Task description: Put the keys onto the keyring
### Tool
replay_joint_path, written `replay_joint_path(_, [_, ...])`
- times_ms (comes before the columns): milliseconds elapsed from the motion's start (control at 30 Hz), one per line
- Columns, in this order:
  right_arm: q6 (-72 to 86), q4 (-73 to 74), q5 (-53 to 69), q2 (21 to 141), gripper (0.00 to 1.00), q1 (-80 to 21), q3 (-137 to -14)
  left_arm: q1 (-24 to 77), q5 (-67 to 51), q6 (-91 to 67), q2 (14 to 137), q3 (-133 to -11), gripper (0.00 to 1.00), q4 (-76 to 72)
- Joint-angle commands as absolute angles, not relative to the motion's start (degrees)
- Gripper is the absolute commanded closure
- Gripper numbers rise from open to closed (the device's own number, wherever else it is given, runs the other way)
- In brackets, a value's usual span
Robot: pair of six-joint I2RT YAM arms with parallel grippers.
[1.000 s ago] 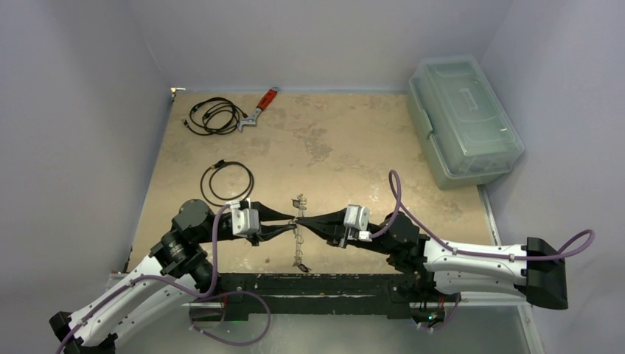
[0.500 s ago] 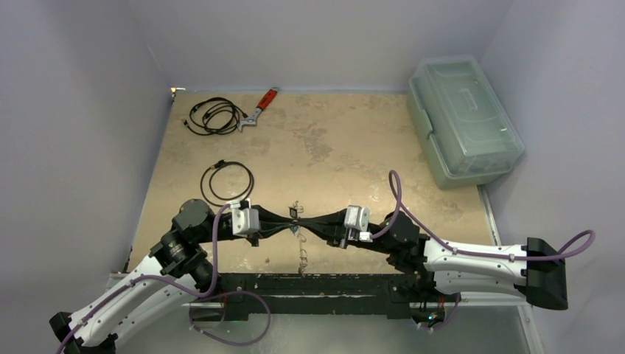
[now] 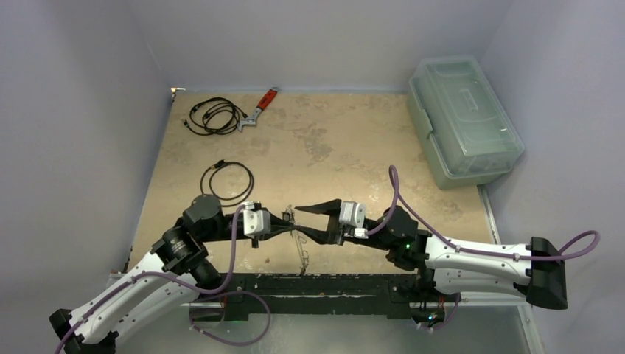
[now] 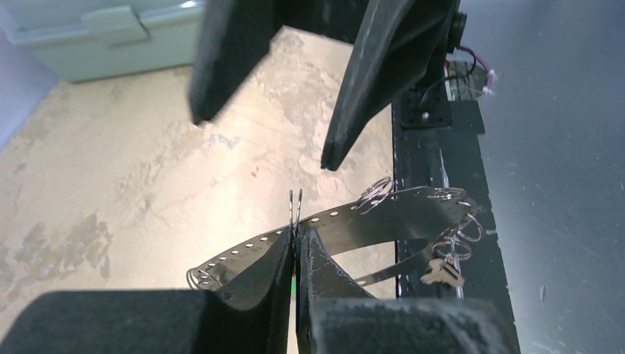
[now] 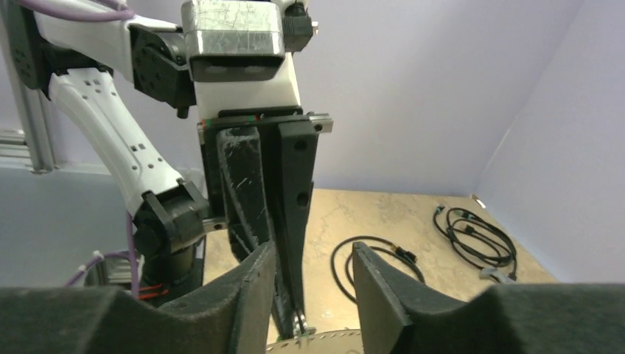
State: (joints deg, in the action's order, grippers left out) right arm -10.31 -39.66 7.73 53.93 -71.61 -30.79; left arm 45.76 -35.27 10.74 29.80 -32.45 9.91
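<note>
My left gripper [image 3: 287, 220] is shut; in the left wrist view a small split ring [image 4: 296, 206] sticks up edge-on from its pads [image 4: 324, 269], with a sliver of green between them, the green key's tag. The keyring [image 4: 368, 221], a perforated grey metal band, hangs from that spot above the table [image 3: 298, 247]. A pale key [image 4: 440, 274] dangles from small rings at its far end. My right gripper [image 3: 303, 220] faces the left one and is open, one finger [image 4: 372, 81] on each side of the left fingertips [image 5: 291, 221], touching nothing. The other keys do not show.
Two coiled black cables [image 3: 228, 182] [image 3: 214, 116] lie at the back left, beside a red-handled wrench [image 3: 259, 109]. A clear lidded box [image 3: 464, 122] stands at the right. A black rail [image 3: 317, 284] runs along the near edge under the keyring.
The right gripper has opened and let go of what both grippers pinched. The left gripper has shut and shifted slightly right, and the keyring now hangs from it alone.
</note>
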Motion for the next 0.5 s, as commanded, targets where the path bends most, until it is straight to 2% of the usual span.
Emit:
replay_joint_path(0, [-13.47,-32.63,3.14,53.04,0.51,-71.72,-36.48,45.53,-34.4,16.13,31.5,-38.07,1.0,14.85])
replay_joint_path(233, [-18.26,-13.71,3.24,53.82,0.47,-71.72,-44.12,45.6,-33.31,17.45,35.81,-43.31,1.0,22.19])
replay_joint_path(467, [-20.08,-0.46,8.66,56.78,0.52,-71.72,-51.23,45.57,-31.1,17.06,36.84,-47.18,1.0,27.32])
